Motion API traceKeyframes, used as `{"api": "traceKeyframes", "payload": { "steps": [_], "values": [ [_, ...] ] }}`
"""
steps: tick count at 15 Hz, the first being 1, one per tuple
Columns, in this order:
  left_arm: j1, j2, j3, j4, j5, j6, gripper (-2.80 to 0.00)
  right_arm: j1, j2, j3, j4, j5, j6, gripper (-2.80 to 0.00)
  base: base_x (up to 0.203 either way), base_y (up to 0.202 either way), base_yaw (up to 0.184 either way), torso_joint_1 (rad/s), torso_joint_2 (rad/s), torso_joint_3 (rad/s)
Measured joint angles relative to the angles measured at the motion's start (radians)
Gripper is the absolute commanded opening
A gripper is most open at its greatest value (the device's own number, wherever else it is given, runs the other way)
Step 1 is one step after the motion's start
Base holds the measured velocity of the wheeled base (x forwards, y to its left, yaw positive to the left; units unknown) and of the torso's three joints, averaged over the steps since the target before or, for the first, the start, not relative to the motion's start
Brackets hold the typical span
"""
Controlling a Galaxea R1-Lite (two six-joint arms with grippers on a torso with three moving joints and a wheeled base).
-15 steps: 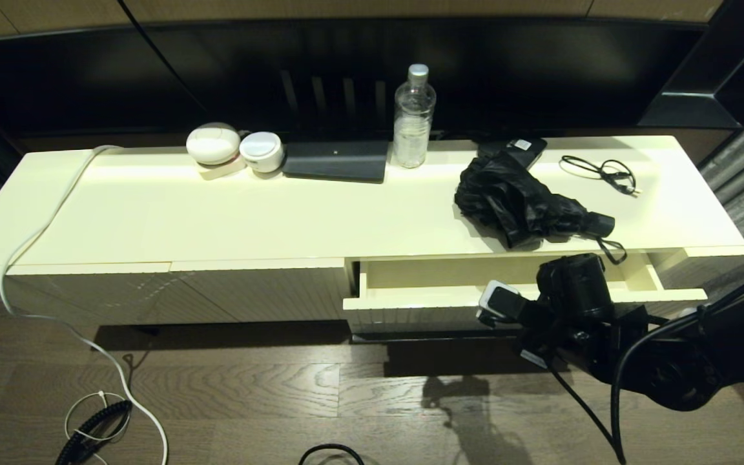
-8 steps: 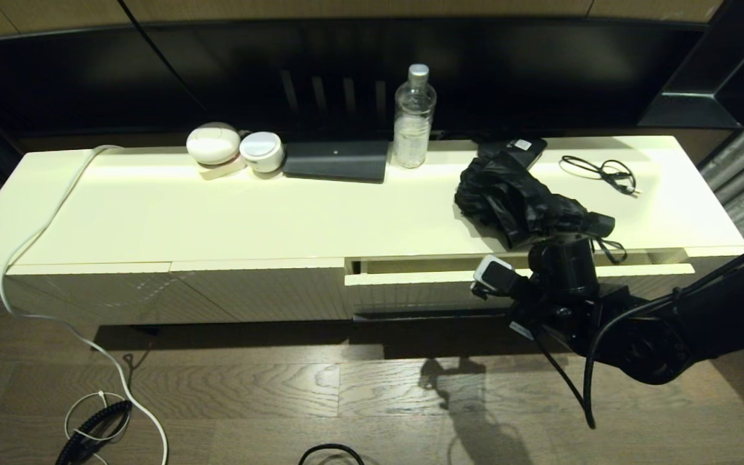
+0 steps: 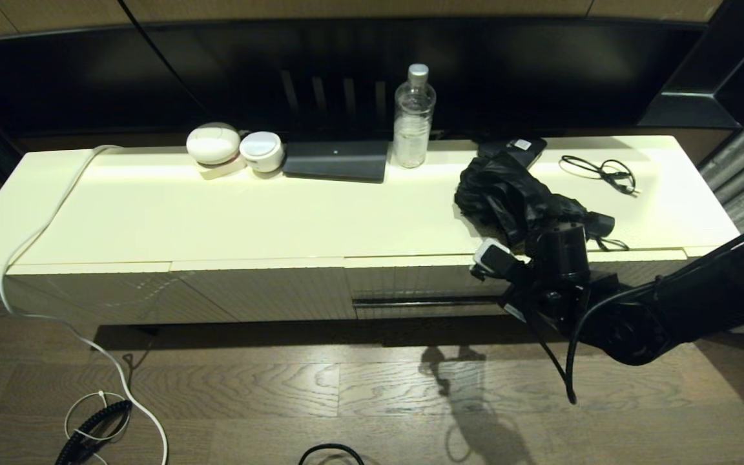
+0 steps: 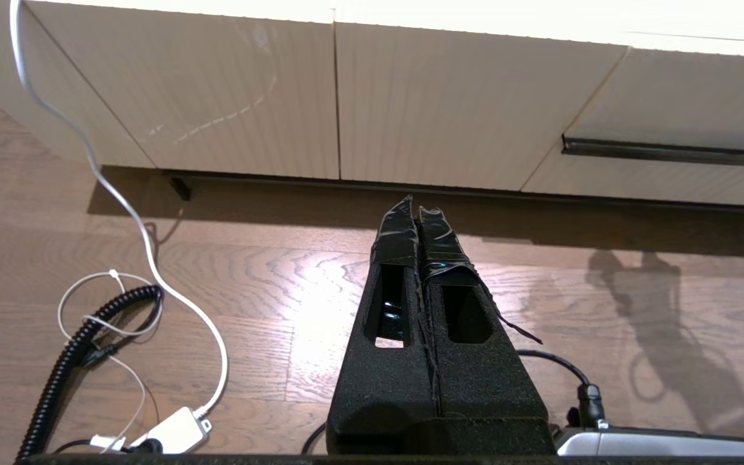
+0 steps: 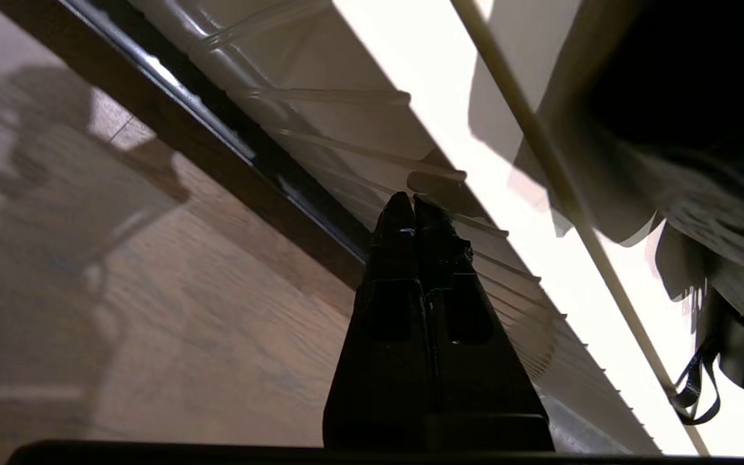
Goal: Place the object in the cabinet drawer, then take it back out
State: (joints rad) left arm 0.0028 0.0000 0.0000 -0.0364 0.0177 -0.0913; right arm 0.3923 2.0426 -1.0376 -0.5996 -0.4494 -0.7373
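The black umbrella [image 3: 514,200] lies on the cabinet top at the right, its handle and wrist loop at the front edge; it also shows in the right wrist view as the umbrella's dark fabric [image 5: 701,129]. Below it the cabinet drawer [image 3: 411,284] sits flush with the cabinet front, its dark handle slot [image 3: 423,301] showing. My right arm [image 3: 559,258] reaches in front of the drawer. The right gripper [image 5: 413,200] is shut and empty, its tips against the ribbed drawer front [image 5: 527,303]. My left gripper [image 4: 416,205] hangs shut and empty over the floor, short of the cabinet.
On the cabinet top stand a clear bottle [image 3: 414,116], a flat dark box [image 3: 336,160], two white round cases [image 3: 214,143], a black box with a white sticker [image 3: 517,147] and a thin cable coil [image 3: 604,171]. A white cable [image 3: 42,239] runs down to cords on the floor [image 3: 91,423].
The drawer went from pulled out to flush with the cabinet front. My right arm moved toward the cabinet with it. The umbrella stayed on top.
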Motion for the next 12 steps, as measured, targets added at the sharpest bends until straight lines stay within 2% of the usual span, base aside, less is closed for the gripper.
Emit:
{"api": "traceKeyframes", "payload": {
  "steps": [6, 9, 12],
  "values": [
    [0.000, 0.000, 0.000, 0.000, 0.000, 0.000, -2.80, -0.007, 0.004, -0.045, -0.001, 0.000, 0.018, -2.80, 0.000, 0.000, 0.000, 0.000, 0.00, 0.000],
    [0.000, 0.000, 0.000, 0.000, 0.000, 0.000, -2.80, -0.007, -0.074, 0.032, 0.012, 0.002, 0.018, -2.80, 0.000, 0.000, 0.000, 0.000, 0.00, 0.000],
    [0.000, 0.000, 0.000, 0.000, 0.000, 0.000, -2.80, -0.006, -0.240, 0.114, 0.132, 0.004, 0.026, -2.80, 0.000, 0.000, 0.000, 0.000, 0.00, 0.000]
  ]
}}
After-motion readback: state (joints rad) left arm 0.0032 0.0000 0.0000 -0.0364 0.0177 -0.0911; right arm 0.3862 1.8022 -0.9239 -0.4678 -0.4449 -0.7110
